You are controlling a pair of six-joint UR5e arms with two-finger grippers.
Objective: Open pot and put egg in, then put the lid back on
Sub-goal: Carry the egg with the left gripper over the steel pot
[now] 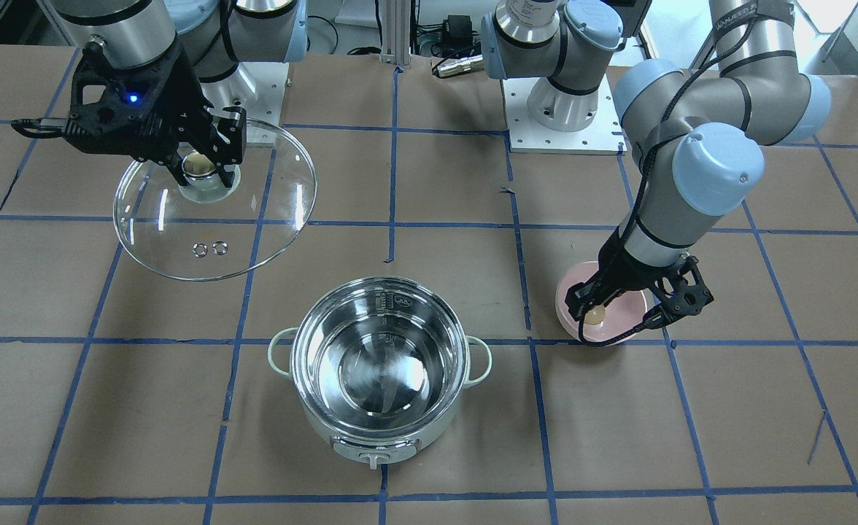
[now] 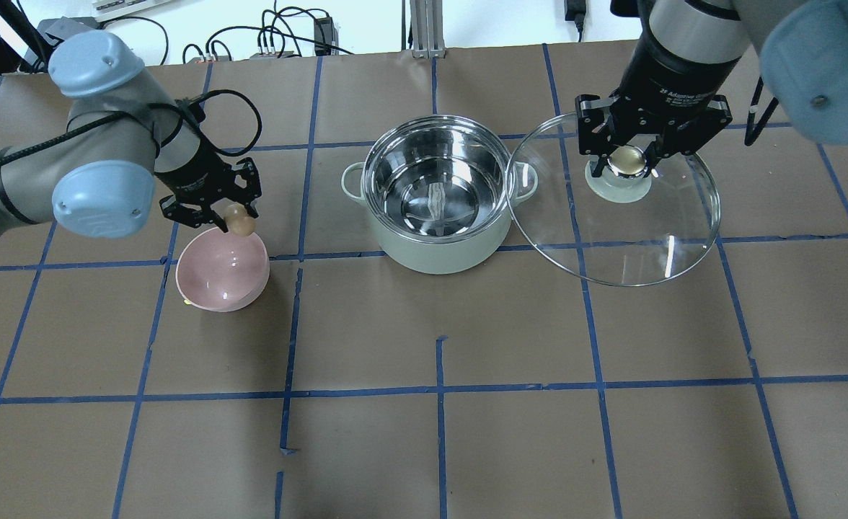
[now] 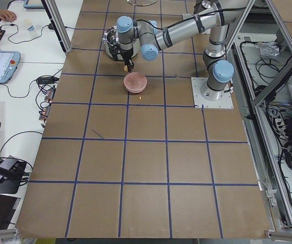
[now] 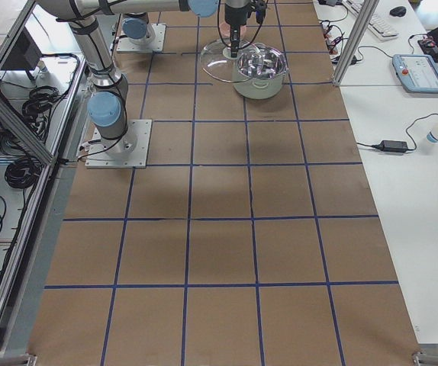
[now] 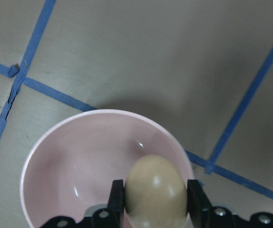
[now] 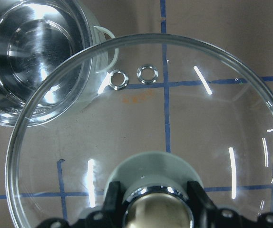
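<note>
The mint-green steel-lined pot (image 2: 435,194) stands open and empty mid-table; it also shows in the front view (image 1: 380,364) and in the right wrist view (image 6: 29,61). My right gripper (image 2: 629,162) is shut on the knob of the clear glass lid (image 2: 655,223) and holds it in the air beside the pot; the lid also shows in the front view (image 1: 254,211) and the right wrist view (image 6: 174,123). My left gripper (image 2: 239,220) is shut on the tan egg (image 5: 155,192) just above the pink bowl (image 2: 221,277).
The pink bowl (image 5: 79,171) sits on the brown paper-covered table with blue tape grid lines, left of the pot in the overhead view. Arm bases (image 1: 560,109) stand at the table's robot side. A tiny yellow speck lies by the bowl (image 3: 142,97).
</note>
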